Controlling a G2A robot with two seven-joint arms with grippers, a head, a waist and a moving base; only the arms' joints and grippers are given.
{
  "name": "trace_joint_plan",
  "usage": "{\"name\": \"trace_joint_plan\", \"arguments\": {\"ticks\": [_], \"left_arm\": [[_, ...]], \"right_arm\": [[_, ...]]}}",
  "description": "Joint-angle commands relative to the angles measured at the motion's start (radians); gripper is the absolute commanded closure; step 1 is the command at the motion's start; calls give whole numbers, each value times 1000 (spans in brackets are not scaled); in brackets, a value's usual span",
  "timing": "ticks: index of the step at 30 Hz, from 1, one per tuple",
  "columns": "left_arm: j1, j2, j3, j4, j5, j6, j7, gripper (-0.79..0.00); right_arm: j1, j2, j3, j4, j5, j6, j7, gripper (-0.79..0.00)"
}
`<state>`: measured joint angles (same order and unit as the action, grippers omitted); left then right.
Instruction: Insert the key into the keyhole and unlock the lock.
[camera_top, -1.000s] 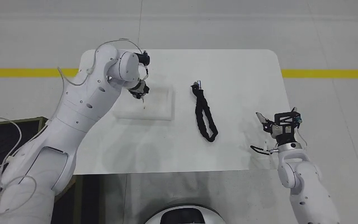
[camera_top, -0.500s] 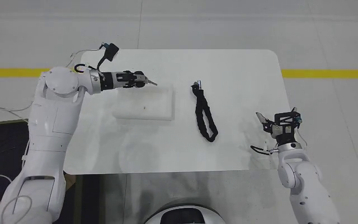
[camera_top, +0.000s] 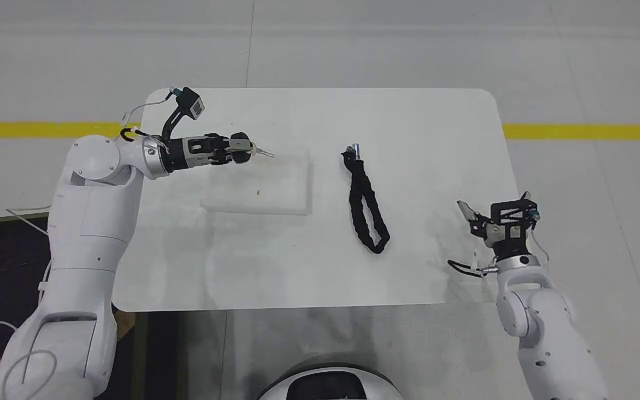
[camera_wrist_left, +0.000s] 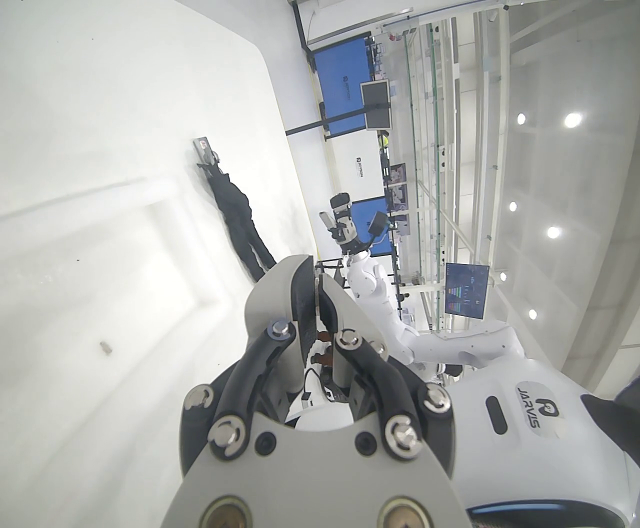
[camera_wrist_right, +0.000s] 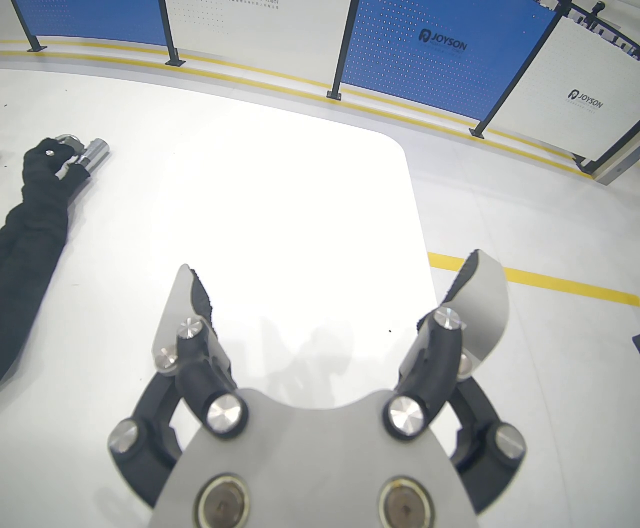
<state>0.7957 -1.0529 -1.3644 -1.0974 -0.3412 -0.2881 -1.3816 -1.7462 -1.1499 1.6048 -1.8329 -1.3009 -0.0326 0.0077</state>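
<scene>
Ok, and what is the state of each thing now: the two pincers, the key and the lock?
Left pincer: shut on the key.
Key: gripped, held off the table, not in the keyhole.
Chain lock: lying on the table, no key in it, nothing gripping it.
Right pincer: open, holding nothing.

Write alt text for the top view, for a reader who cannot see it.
The left gripper, shut on a small key, hovers over the far edge of a white tray on a white table. A black cable lock lies mid-table, apart from the tray; the right gripper is open near the table's right edge.
</scene>
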Motion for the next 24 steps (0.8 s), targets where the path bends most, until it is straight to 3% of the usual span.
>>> {"name": "trace_joint_plan", "arguments": {"ticks": [1,3,6,12,16,24], "left_arm": [[0,0,0,0,0,0,0,0],[0,0,0,0,0,0,0,0],[0,0,0,0,0,0,0,0],[0,0,0,0,0,0,0,0],[0,0,0,0,0,0,0,0],[0,0,0,0,0,0,0,0]], "right_arm": [[-4,1,-9,-85,52,-84,76,-785],[20,0,-48,-164,106,-141,170,-785],[121,-4,-160,-214,171,-227,406,-785],[407,-44,-443,-142,134,-176,644,-785],[587,-94,-587,-2,155,-111,711,-785],[826,-201,-757,353,-21,12,714,-770]]}}
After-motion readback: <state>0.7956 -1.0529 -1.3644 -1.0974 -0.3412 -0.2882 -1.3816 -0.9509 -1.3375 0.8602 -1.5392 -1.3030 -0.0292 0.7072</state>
